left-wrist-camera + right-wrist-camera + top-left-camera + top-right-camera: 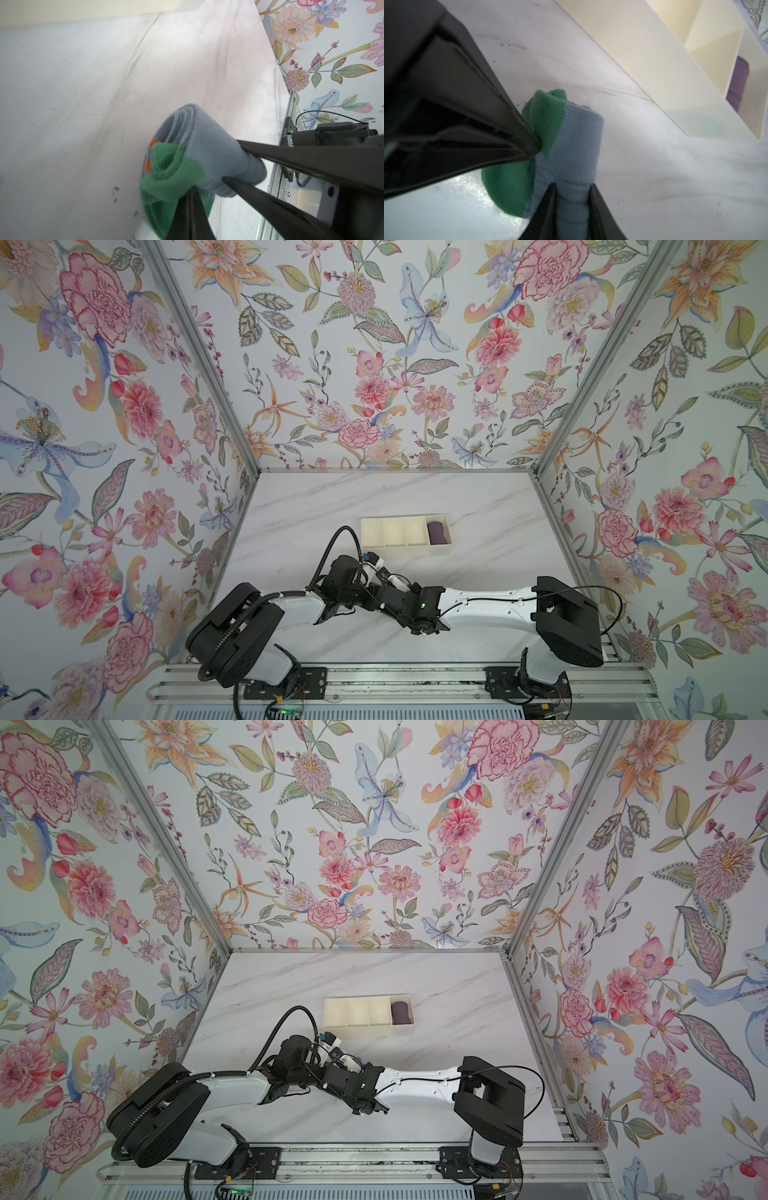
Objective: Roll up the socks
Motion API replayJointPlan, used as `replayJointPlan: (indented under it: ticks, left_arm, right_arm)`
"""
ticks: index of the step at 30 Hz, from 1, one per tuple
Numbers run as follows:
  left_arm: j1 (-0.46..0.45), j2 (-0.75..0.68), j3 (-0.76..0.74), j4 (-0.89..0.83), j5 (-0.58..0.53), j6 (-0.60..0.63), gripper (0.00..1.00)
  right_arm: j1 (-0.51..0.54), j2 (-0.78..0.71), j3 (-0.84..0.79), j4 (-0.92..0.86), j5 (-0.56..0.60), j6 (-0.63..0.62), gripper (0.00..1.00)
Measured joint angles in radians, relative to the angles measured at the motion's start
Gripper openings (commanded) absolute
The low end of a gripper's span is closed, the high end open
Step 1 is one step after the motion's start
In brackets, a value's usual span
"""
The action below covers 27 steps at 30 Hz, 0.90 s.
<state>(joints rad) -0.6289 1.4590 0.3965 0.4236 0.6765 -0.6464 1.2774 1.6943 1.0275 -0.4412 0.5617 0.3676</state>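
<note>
socks (207, 149), blue-grey with green toes, are wound into a fat roll low at the marble table (478, 506). they sit just in front of the cream divider tray (405, 549), whose end compartment holds a purple bundle (439, 532). whether the roll rests on the marble or is a touch lifted, i can't tell.

what worries me is the green end. it flares loose from the coil, so if the pinch on it lets go before it's tucked, i'd expect the roll to spring open. the other grip sits only at one end, so a pull there could telescope the layers out.

the left gripper (532, 148) is clamped tight on the green fabric. the right gripper (573, 185) has its fingers (600, 207) either side of the blue-grey end, squeezing it.

in both top views the two arms reach low to the middle with wrists crowded over the roll, the right one stretched across. tips that near could knock.
</note>
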Motion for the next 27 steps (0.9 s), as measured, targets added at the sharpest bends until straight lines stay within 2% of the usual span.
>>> replayJointPlan:
  ticks: [12,27]
  left_arm:
    - [0.0,-0.116,-0.024,-0.124,-0.011,0.026,0.0]
    - [0.029,-0.09,-0.072,-0.091,-0.026,0.017,0.0]
  right_arm:
    - [0.002,0.0,0.0,-0.008,0.055,-0.008,0.19]
    - [0.022,0.006,0.001,-0.061,0.132,-0.001,0.2]
